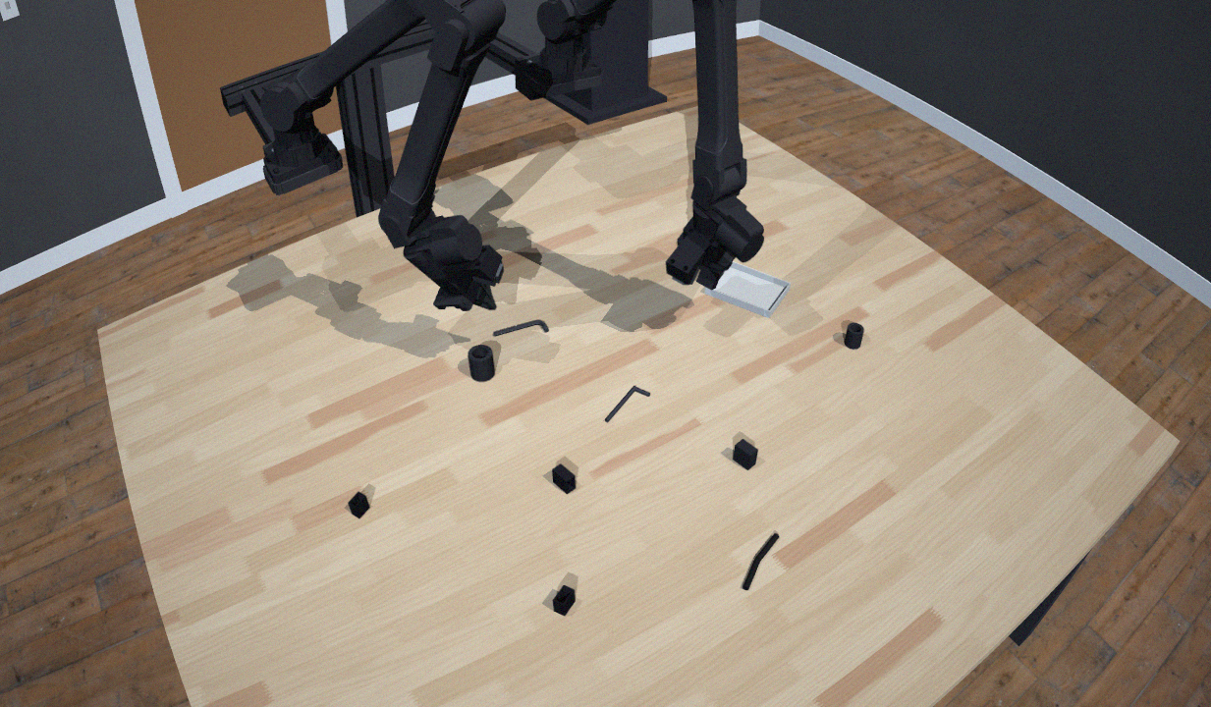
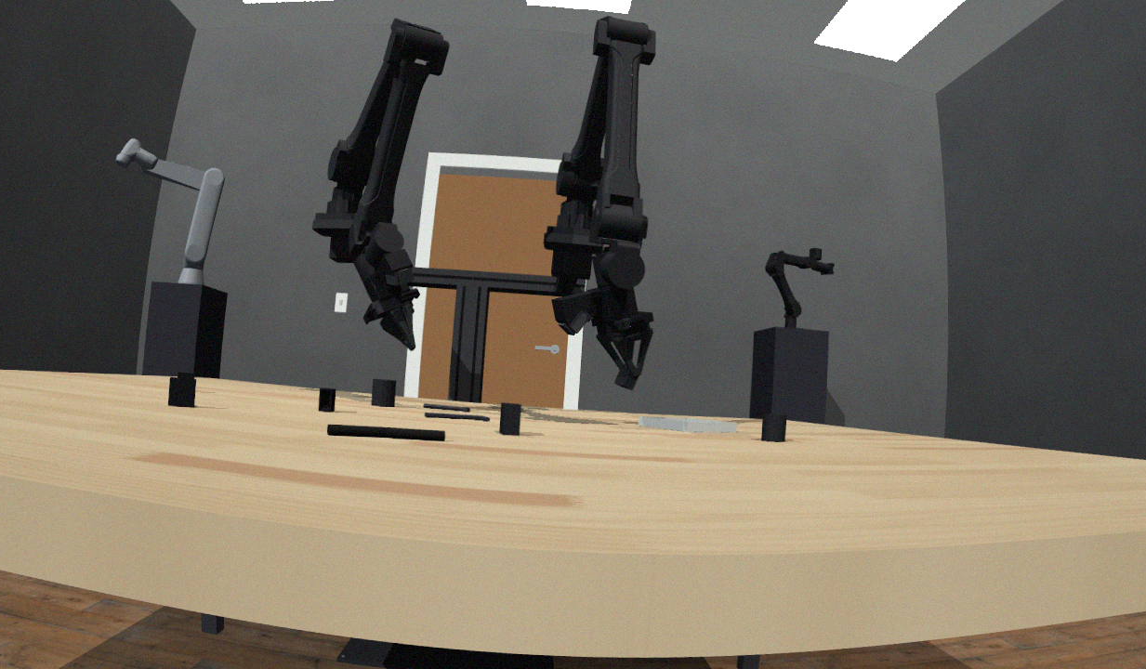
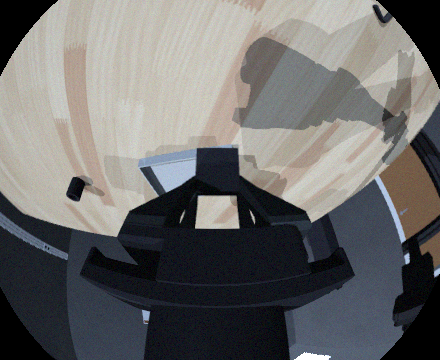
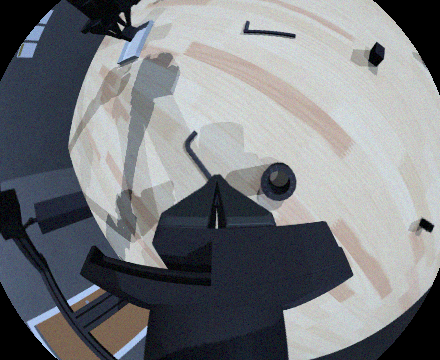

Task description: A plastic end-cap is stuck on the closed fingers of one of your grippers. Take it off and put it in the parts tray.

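The black end-cap (image 2: 626, 381) (image 3: 217, 162) is a square block between the two fingertips of my left gripper (image 3: 217, 181). The left gripper is shut on it and points down. It holds the cap above the table, close to the near-left end of the parts tray in the top view. The shallow light-grey parts tray (image 1: 739, 303) (image 2: 684, 425) (image 3: 165, 156) lies on the table, partly hidden behind the cap and fingers in the left wrist view. My right gripper (image 2: 411, 346) (image 4: 217, 180) is shut with bare fingertips, above the table, away from the tray.
A large hollow black cylinder (image 1: 480, 362) (image 4: 278, 181) and a hex key (image 1: 521, 328) lie near the right gripper. Another hex key (image 1: 622, 404) lies mid-table. A smaller cylinder (image 1: 853, 336) (image 3: 75, 189) stands beyond the tray. Several black blocks and a bent rod (image 1: 758, 563) lie further forward.
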`<state>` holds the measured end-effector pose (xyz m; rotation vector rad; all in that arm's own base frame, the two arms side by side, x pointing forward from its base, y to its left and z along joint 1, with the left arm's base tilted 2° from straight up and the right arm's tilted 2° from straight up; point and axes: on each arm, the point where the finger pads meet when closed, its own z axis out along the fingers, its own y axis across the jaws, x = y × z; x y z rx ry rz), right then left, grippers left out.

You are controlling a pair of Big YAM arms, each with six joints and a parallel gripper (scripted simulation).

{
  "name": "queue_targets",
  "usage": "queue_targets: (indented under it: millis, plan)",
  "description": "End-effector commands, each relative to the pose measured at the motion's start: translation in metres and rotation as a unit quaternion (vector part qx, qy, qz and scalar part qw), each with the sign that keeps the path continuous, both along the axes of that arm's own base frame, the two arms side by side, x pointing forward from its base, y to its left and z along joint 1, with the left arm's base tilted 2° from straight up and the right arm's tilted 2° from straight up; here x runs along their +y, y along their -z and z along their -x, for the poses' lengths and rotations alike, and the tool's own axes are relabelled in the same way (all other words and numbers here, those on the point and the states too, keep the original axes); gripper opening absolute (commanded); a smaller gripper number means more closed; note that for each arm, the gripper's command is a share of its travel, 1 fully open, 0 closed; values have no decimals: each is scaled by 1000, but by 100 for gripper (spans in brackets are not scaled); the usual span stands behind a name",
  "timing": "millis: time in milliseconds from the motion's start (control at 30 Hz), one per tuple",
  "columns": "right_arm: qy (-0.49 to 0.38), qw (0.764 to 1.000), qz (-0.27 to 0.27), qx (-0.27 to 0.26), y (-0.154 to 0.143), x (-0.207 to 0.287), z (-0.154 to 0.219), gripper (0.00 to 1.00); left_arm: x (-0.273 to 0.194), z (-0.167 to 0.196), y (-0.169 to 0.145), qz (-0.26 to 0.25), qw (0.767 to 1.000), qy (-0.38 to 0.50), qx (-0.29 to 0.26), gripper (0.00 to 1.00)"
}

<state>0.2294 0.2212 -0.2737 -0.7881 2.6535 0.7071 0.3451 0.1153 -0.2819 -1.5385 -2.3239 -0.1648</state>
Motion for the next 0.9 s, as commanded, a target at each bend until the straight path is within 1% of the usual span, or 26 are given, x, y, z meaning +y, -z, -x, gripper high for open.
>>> queue_targets:
  millis: [0, 67, 167, 300, 400, 467, 533, 567, 633, 700, 767, 833, 867]
  plan:
    - [-60, 998, 13, 5, 11, 23, 23, 0, 29, 2, 11, -41, 999, -34, 10, 28]
    - [-77, 997, 4, -6, 3, 44, 19, 0, 44, 4, 12, -66, 997, -44, 13, 28]
    - [-115, 992, -18, -56, -11, 84, 5, 0, 66, 6, 15, -104, 993, -57, 19, 28]
    - [-117, 987, -60, -95, -27, 135, -7, 0, 92, 8, 18, -149, 986, -70, 23, 28]
    - [-124, 980, -88, -125, -38, 168, -10, 0, 103, 8, 25, -169, 983, -74, 23, 28]
    - [-135, 975, -96, -148, -44, 185, -13, 0, 106, 7, 30, -173, 982, -69, 25, 28]
    - [-135, 975, -96, -148, -44, 185, -13, 0, 106, 7, 30, -173, 982, -69, 25, 28]
    - [-140, 973, -91, -158, -42, 187, -15, 0, 106, 7, 32, -173, 982, -69, 25, 28]
    - [-145, 968, -85, -188, -53, 199, -30, 0, 103, 5, 37, -174, 982, -63, 25, 28]
    - [-144, 965, -75, -208, -55, 208, -40, 0, 103, 5, 40, -174, 982, -63, 25, 28]
    - [-146, 962, -73, -219, -49, 218, -39, 0, 102, 7, 40, -173, 983, -63, 27, 28]
    - [-159, 956, -83, -232, -42, 235, -33, 0, 102, 7, 41, -172, 983, -63, 26, 28]
    - [-166, 951, -91, -244, -45, 247, -33, 0, 102, 7, 41, -172, 983, -63, 26, 28]
